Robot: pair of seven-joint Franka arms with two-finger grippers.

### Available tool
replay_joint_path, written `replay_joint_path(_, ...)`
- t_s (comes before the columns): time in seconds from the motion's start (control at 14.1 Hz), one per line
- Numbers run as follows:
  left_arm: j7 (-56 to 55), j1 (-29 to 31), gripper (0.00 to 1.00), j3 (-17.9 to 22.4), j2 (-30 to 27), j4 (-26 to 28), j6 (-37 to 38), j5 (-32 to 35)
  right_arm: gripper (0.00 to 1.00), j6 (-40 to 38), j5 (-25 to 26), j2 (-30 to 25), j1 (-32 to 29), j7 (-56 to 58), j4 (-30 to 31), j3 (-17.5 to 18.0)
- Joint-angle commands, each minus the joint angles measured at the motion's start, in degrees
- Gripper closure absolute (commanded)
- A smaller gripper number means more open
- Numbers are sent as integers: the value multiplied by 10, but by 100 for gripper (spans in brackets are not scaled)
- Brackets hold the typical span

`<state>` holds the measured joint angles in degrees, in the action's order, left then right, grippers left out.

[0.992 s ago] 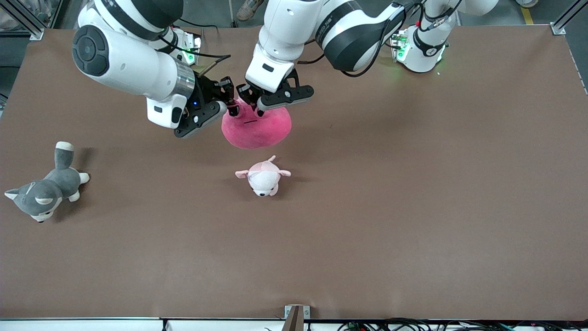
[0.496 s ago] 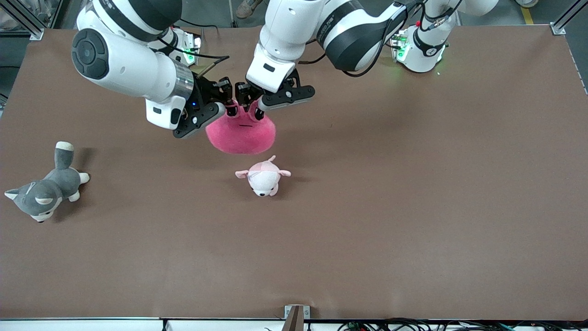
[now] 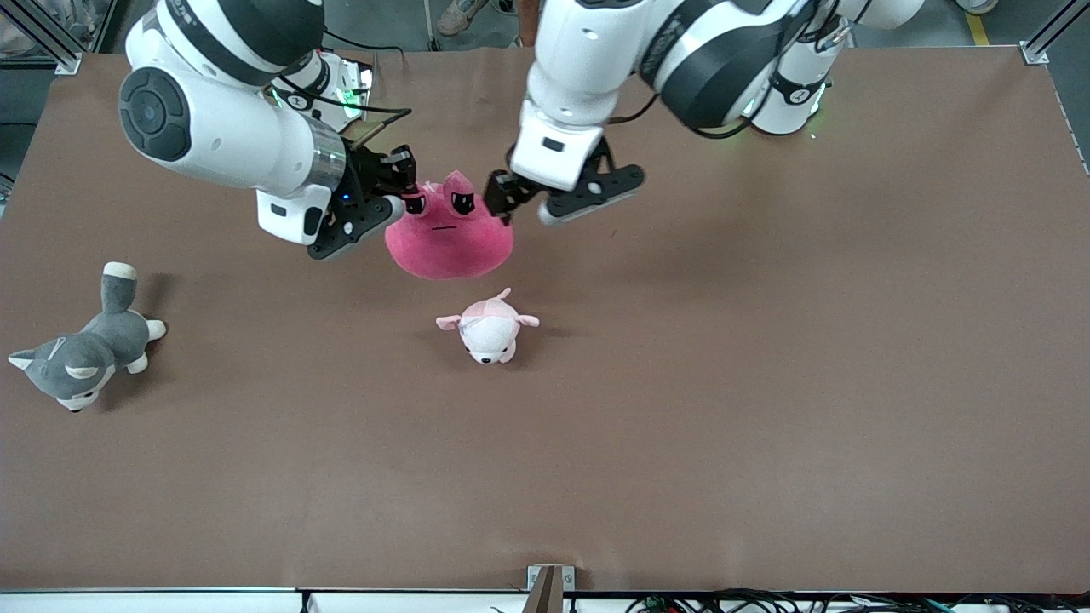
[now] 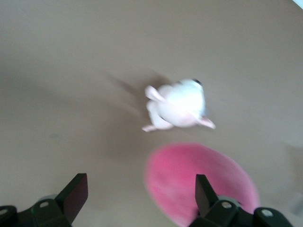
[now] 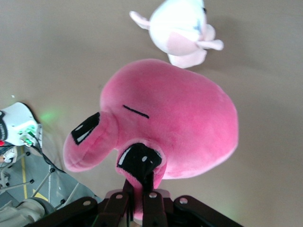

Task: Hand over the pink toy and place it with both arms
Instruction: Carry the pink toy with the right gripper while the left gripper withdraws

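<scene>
Pink toy [image 3: 449,238], a round hot-pink plush with angry black eyes, hanging in the air above the brown tabletop [image 3: 681,409], over a spot just farther from the front camera than the pale pink-and-white plush [image 3: 487,328]. The right gripper [image 3: 407,194] has its jaws pinched tight on a small flap by one eye at the top of the toy; in the right wrist view the flap disappears between the closed fingers [image 5: 142,201] while the body of the toy sags away below them. The left gripper [image 3: 526,197] stands just beside the toy at the side toward the left arm's end, its jaws spread wide and holding nothing; the left wrist view shows the two fingers [image 4: 75,194] far apart, with the toy's edge near one of them. The right arm reaches in from its base with the wrist angled toward the toy; the left arm bends down from its base, its hand tilted over the tabletop. A grey-and-white plush [image 3: 85,345] lies well apart, toward the right arm's end
</scene>
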<state>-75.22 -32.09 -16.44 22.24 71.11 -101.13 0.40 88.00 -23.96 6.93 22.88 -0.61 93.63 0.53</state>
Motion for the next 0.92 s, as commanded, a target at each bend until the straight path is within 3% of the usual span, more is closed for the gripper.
replay_joint_path(0.0,53,11,0,39,-51,14,48,11,100,-30,34,-3,-37,2,-3,5)
replay_joint_path(0.5,356,162,0,46,-107,17,167,26,100,-72,128,-5,-143,23,-2,5)
replay_joint_path(0.85,529,250,0,44,-147,52,187,25,99,-54,144,33,-218,170,-2,5)
